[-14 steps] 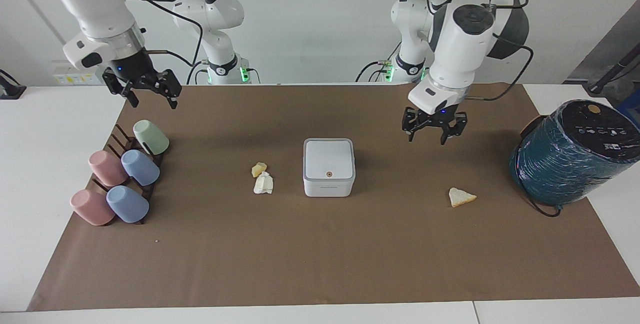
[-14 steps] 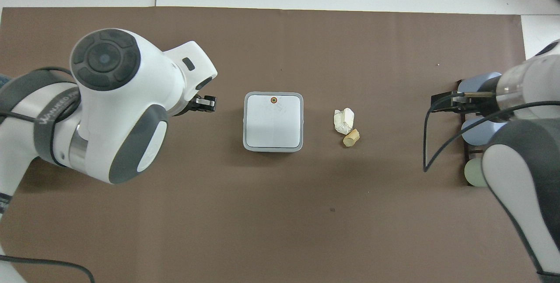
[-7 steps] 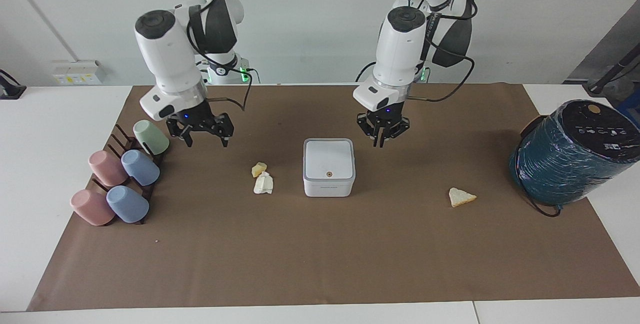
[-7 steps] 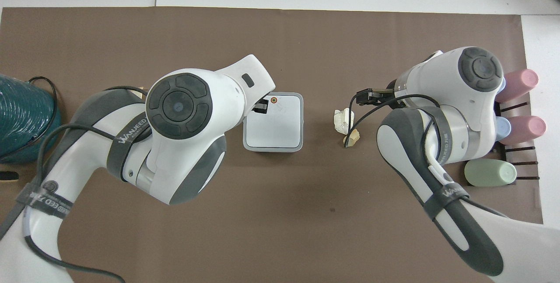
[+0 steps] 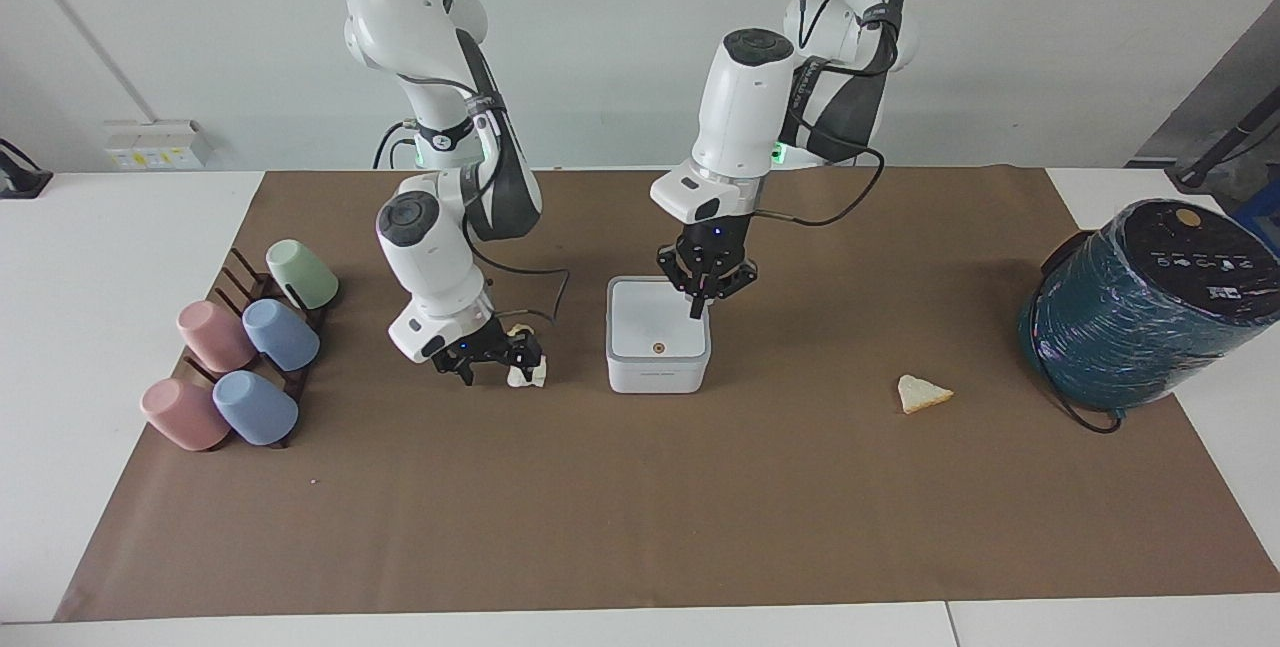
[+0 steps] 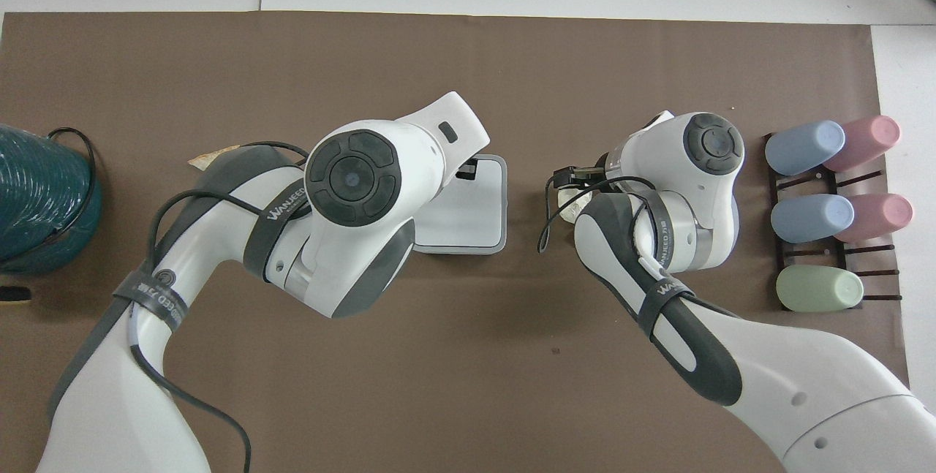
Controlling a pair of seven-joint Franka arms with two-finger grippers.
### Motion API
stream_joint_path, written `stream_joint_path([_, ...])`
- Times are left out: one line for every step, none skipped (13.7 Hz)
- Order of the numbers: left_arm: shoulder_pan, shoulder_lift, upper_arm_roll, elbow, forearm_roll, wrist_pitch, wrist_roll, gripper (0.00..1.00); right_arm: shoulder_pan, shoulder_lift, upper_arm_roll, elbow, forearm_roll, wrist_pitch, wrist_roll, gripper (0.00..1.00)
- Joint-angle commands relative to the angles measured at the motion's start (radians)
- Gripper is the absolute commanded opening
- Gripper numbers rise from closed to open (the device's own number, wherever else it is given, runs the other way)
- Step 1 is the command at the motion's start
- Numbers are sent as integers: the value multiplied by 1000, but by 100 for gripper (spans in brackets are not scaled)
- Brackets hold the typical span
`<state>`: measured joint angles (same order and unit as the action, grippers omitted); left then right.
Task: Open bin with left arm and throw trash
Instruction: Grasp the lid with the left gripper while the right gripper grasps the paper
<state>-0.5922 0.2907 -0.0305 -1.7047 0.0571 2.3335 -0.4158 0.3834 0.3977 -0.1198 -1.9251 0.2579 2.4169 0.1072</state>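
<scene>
Both arms have dropped toward the bin (image 5: 657,337) mid-counter: my left end effector (image 5: 705,302), fingertips pinched together, hovers over its lid to press it open next, while my right end effector (image 5: 495,359), spread wide, brackets the tissue wad (image 5: 527,374) beside the bin.

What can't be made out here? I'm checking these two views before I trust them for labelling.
- Overhead view: the left arm hides much of the bin and the left gripper.
- Overhead view: the right arm covers the right gripper and nearly all the tissue wad.
- Facing view: the right gripper hides the yellow chunk, and whether its fingers touch the wad.
- Facing view: whether the left gripper touches the lid.
</scene>
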Motion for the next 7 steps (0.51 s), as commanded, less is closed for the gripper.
stream_joint_path([-15,62,12,33,-26,47,-34,0,3,-26,3,-15,34,-1,-32,100])
stream_joint_path([-18,89,12,34,-40,56,-40,0,3,-30,3,-18,34,-7,-27,100])
stream_joint_path([-21,111,12,34,-42,72,-47,0,6,-34,3,-32,34,-8,-24,100])
stream_joint_path([-26,119,11,36,-40,87,-54,0,11,-37,3,-46,34,-7,-23,100])
stream_joint_path([-29,117,11,30,-40,83,-52,0,14,-40,3,-55,34,-5,-24,77])
stream_joint_path([-40,117,11,23,-40,69,-52,0,12,-40,3,-55,34,-5,-26,41])
stream_joint_path([-44,116,12,31,-39,41,-51,0,14,-40,3,-55,34,-5,-17,8])
